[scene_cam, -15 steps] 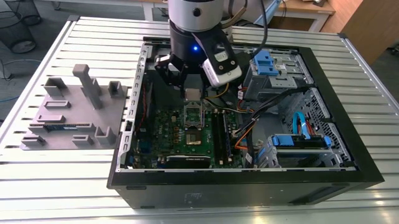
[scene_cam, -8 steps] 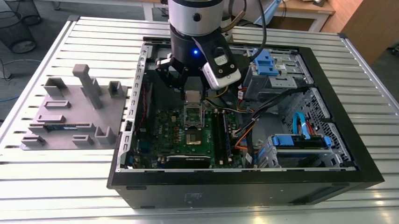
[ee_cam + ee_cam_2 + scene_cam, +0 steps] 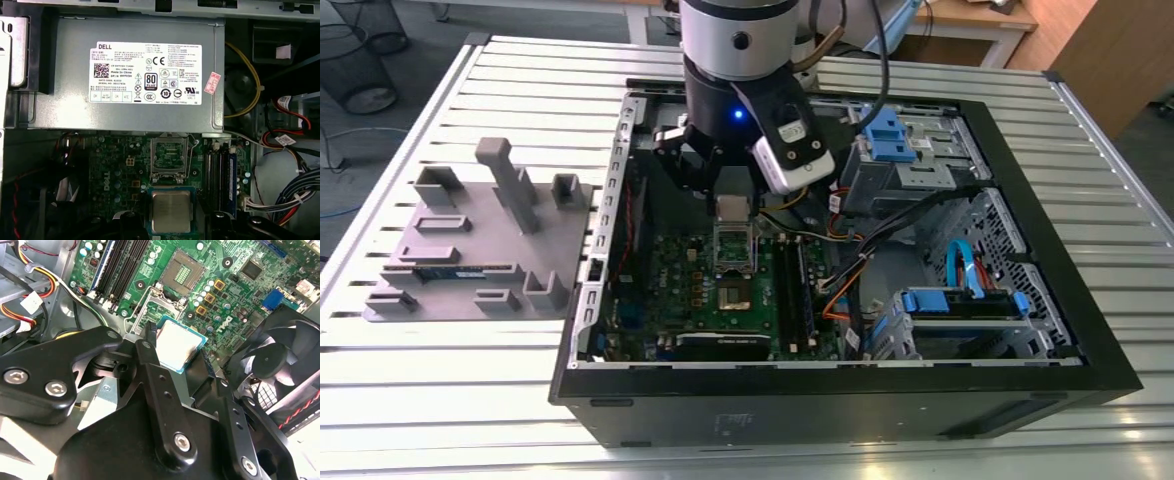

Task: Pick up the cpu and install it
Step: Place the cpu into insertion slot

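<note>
Holding: the hand [image 3: 177, 347] grips the cpu [image 3: 182, 340], level, above the motherboard [image 3: 235, 305].
Socket: the open socket [image 3: 736, 297] sits at 6 o'clock from the hand in the exterior view.

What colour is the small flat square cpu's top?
Shiny silver, green-edged cpu; best in the first wrist view.

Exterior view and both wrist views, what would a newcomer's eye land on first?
Most striking is the open black computer case on the slatted metal table, with the black claw hanging inside it. In both wrist views the claw grips a small square silver-topped cpu above the green motherboard. A grey moulded tray sits beside the case at the exterior view's left.
</note>
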{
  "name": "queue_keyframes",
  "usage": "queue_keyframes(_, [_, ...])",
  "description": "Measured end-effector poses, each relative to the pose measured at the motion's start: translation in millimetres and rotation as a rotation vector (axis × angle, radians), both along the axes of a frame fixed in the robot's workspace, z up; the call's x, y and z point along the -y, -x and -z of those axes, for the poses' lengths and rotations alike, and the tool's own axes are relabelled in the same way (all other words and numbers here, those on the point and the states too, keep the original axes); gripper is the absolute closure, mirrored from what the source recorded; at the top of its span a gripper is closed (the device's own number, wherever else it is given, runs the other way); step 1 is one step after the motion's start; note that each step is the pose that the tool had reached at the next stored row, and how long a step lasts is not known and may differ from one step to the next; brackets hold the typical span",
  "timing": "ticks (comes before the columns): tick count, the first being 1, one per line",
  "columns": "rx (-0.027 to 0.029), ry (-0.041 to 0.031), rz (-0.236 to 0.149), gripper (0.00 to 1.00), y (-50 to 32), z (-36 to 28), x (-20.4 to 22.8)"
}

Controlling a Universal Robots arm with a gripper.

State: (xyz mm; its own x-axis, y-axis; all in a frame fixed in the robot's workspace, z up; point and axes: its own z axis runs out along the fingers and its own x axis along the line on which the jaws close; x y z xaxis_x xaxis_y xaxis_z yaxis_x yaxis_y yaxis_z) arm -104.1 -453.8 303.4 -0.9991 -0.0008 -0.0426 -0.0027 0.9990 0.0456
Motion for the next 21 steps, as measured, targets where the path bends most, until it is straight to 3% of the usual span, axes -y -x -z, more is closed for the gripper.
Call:
queue_keyframes(14, [-0.0095, 0.0006, 0.0, 0.53, -0.7, 21.0, 1.3])
queue_keyframes(21, [-0.0115, 0.0009, 0.0, 0.53, -0.8, 23.4, 1.5])
